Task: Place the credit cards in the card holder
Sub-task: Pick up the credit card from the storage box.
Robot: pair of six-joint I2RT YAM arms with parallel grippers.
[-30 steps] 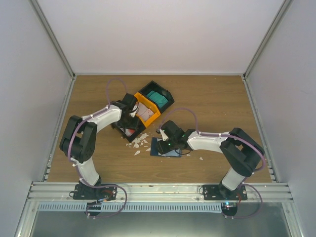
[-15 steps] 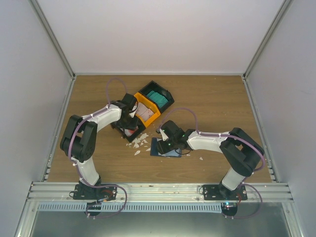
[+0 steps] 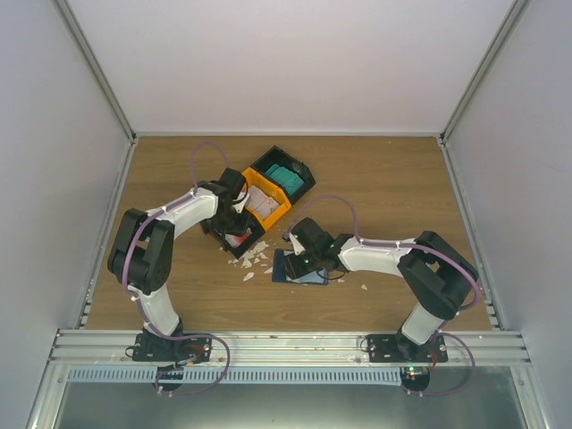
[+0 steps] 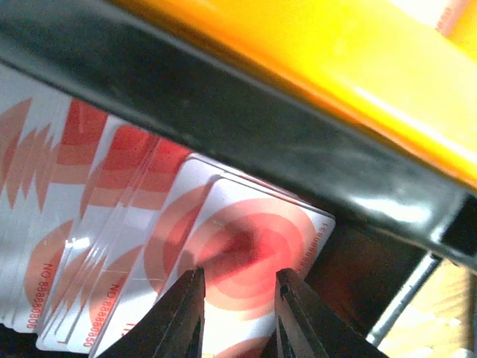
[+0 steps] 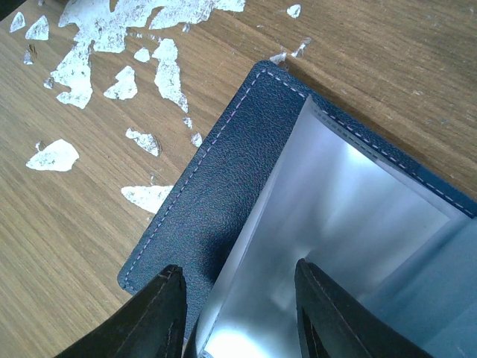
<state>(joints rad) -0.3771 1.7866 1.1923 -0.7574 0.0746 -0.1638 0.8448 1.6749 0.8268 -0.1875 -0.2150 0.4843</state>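
Saw a wooden table (image 3: 393,179) under everything. Found the left arm (image 3: 170,223) bent out toward the bins and the right arm (image 3: 393,253) folded in toward the middle of the table. Counted three bins in a touching diagonal row: a black bin (image 3: 304,168) farthest back, an orange bin (image 3: 253,183) in the middle, a second black bin (image 3: 219,234) nearest. Spotted the card holder (image 3: 299,268) lying open on the wood just right of that nearest bin, navy outside, pale and shiny inside. Caught the right claw (image 5: 238,276) partly open around its raised inner leaf, one finger on each side, with the navy cover flat on the table. Noticed teal cards (image 3: 284,174) in the far bin, pinkish cards (image 3: 266,206) in the orange one, and white cards (image 4: 246,246) with red rings leaning in a fanned stack in the nearest. Found the left claw (image 4: 237,280) down inside that bin, fingers slightly apart over the face of the front card, gripping nothing that could be made out. Picked out white scraps (image 3: 255,259) scattered on the wood between the nearest bin and the card holder.
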